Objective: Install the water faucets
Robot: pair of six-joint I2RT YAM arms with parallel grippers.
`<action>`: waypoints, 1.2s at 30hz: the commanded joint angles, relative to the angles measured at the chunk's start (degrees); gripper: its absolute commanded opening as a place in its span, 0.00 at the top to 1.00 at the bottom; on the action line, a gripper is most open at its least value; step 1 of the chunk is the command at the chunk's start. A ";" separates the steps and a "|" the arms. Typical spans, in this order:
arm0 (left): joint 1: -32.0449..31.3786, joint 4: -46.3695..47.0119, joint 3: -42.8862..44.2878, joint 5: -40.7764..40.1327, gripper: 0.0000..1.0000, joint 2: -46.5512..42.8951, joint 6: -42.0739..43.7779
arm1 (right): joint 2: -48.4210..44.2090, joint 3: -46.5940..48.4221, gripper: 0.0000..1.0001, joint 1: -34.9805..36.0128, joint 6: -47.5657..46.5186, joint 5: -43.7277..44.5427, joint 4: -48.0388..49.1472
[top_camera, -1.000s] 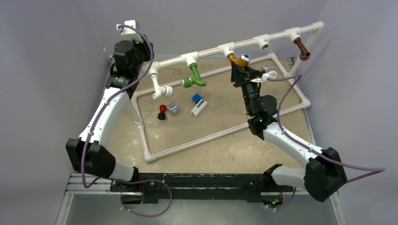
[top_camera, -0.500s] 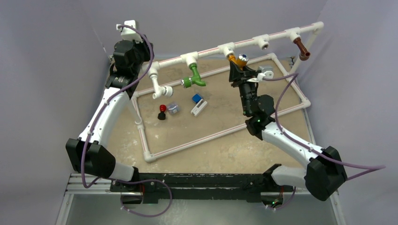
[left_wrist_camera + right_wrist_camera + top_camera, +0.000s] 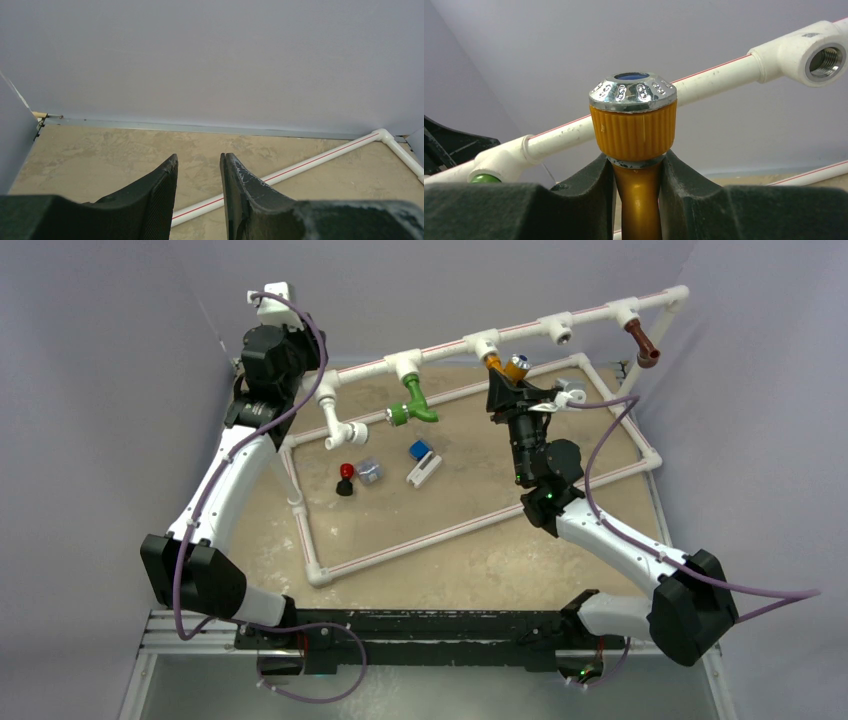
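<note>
An orange faucet [image 3: 505,367] with a silver round cap [image 3: 633,90] hangs just under a tee of the raised white pipe rail [image 3: 440,350]. My right gripper [image 3: 508,386] is shut on its neck, and in the right wrist view the fingers [image 3: 596,180] press the orange stem [image 3: 638,200] from both sides. A green faucet [image 3: 415,400] hangs from the tee to the left. A brown faucet [image 3: 642,343] hangs at the rail's right end. My left gripper [image 3: 198,162] is raised at the far left corner, open a little, with nothing between its fingers.
An empty tee socket [image 3: 560,332] sits on the rail between the orange and brown faucets. Inside the white pipe frame [image 3: 310,550] on the table lie a red-and-black knob [image 3: 345,478], a small grey block [image 3: 369,471] and a blue-and-white piece [image 3: 422,462]. Walls stand close behind.
My right gripper has shifted slightly left and toward the rail with the orange faucet in it, and its wrist has turned a little. The left arm has not moved.
</note>
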 commanded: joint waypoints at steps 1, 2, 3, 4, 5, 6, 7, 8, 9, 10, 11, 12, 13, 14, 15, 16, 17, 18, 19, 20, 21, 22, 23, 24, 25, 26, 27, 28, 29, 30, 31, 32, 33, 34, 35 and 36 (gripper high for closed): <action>-0.62 -13.61 -5.02 2.28 0.64 4.91 0.16 | 2.26 2.41 1.00 1.01 8.25 -2.71 -4.88; -0.62 -13.61 -5.00 2.26 0.64 4.87 0.16 | 2.29 2.29 1.00 0.95 9.93 -2.56 -5.19; -0.62 -13.61 -4.95 2.30 0.64 4.91 0.16 | 2.24 2.12 1.00 0.95 12.67 -2.20 -5.35; -0.62 -13.59 -5.01 2.34 0.64 4.91 0.16 | 2.22 2.00 1.00 0.94 14.52 -1.74 -5.51; -0.62 -13.61 -5.01 2.35 0.64 4.91 0.16 | 2.21 1.97 1.00 0.94 16.62 -1.13 -5.92; -0.62 -13.61 -5.02 2.35 0.64 4.91 0.16 | 2.10 2.01 1.00 0.94 18.66 -0.61 -6.25; -0.62 -13.61 -4.98 2.35 0.64 4.91 0.16 | 2.07 1.96 1.00 0.94 20.43 -0.31 -6.50; -0.62 -13.61 -4.99 2.35 0.64 4.89 0.16 | 2.05 1.97 1.00 0.99 22.62 0.04 -6.86; -0.62 -13.61 -5.02 2.35 0.64 4.91 0.16 | 1.98 1.91 1.00 0.95 24.76 0.27 -6.95; -0.62 -13.61 -4.96 2.35 0.64 4.87 0.16 | 1.91 1.82 1.00 0.98 27.05 0.74 -7.21; -0.60 -13.67 -4.92 2.35 0.64 4.91 0.17 | 1.81 1.73 1.00 0.99 30.12 1.67 -7.90; -0.62 -13.63 -4.94 2.35 0.64 4.83 0.16 | 1.72 1.46 1.00 0.95 32.60 2.33 -8.15; -0.62 -13.64 -4.94 2.35 0.64 4.81 0.16 | 1.71 1.34 1.00 0.95 34.95 2.73 -8.14; -0.62 -13.69 -4.94 2.35 0.64 4.82 0.16 | 1.81 1.27 1.00 0.94 37.18 3.20 -8.44; -0.62 -13.64 -4.94 2.35 0.64 4.82 0.16 | 1.73 1.33 1.00 0.94 39.13 3.73 -8.73; -0.62 -13.64 -4.94 2.35 0.64 4.77 0.16 | 1.72 1.21 1.00 0.94 40.96 3.91 -8.68; -0.62 -13.68 -4.94 2.35 0.64 4.78 0.16 | 1.53 1.10 1.00 0.94 42.71 4.21 -8.66; -0.62 -13.66 -4.93 2.35 0.64 4.74 0.16 | 1.31 1.01 1.00 0.94 44.66 4.54 -8.79; -0.62 -13.67 -4.94 2.35 0.64 4.74 0.16 | 1.06 1.05 1.00 0.94 46.20 4.75 -9.16; -0.62 -13.68 -4.93 2.42 0.64 4.74 0.16 | 0.92 1.20 1.00 0.94 47.65 5.00 -9.71; -0.62 -13.66 -4.94 2.43 0.64 4.73 0.16 | 0.73 1.54 1.00 0.97 49.51 5.50 -10.87; -0.62 -13.67 -4.94 2.48 0.64 4.68 0.16 | 0.53 1.87 1.00 0.95 51.35 6.02 -12.24; -0.62 -13.67 -4.94 2.52 0.64 4.81 0.16 | 0.30 2.14 1.00 0.95 53.25 6.44 -13.44; -0.62 -13.65 -4.94 2.60 0.64 4.82 0.16 | 0.08 2.26 1.00 0.94 55.91 6.80 -14.61; -0.62 -13.67 -4.93 2.61 0.64 4.82 0.16 | -0.17 2.38 1.00 0.94 57.17 7.17 -15.70; -0.62 -13.69 -4.94 2.61 0.64 4.75 0.16 | -0.42 2.40 1.00 0.94 59.51 7.36 -16.57; -0.62 -13.68 -4.88 2.61 0.64 4.74 0.16 | -0.64 2.31 1.00 0.97 61.56 7.48 -17.18; -0.62 -13.69 -4.91 2.61 0.64 4.80 0.16 | -0.81 2.13 1.00 0.95 63.79 7.56 -17.81; -0.62 -13.70 -4.94 2.61 0.64 4.81 0.16 | -1.08 2.06 1.00 0.99 66.06 7.56 -18.53; -0.62 -13.70 -4.89 2.61 0.64 4.75 0.16 | -1.12 2.18 1.00 0.96 68.14 7.42 -19.28; -0.62 -13.73 -4.93 2.61 0.64 4.75 0.16 | -1.16 2.38 1.00 0.95 70.24 7.21 -20.16; -0.62 -13.73 -4.93 2.53 0.64 4.78 0.16 | -1.21 2.71 1.00 0.95 71.92 6.90 -21.02; -0.62 -13.66 -4.94 2.52 0.64 4.82 0.16 | -1.14 3.13 1.00 0.94 73.96 6.63 -22.07; -0.62 -13.76 -4.94 2.52 0.64 4.82 0.16 | -1.10 3.52 1.00 0.88 76.11 6.33 -23.46; -0.62 -13.75 -4.94 2.52 0.64 4.82 0.16 | -1.06 3.93 1.00 0.86 77.44 5.89 -24.32; -0.62 -13.74 -4.94 2.52 0.64 4.82 0.16 | -1.12 4.27 1.00 0.90 78.54 5.55 -24.58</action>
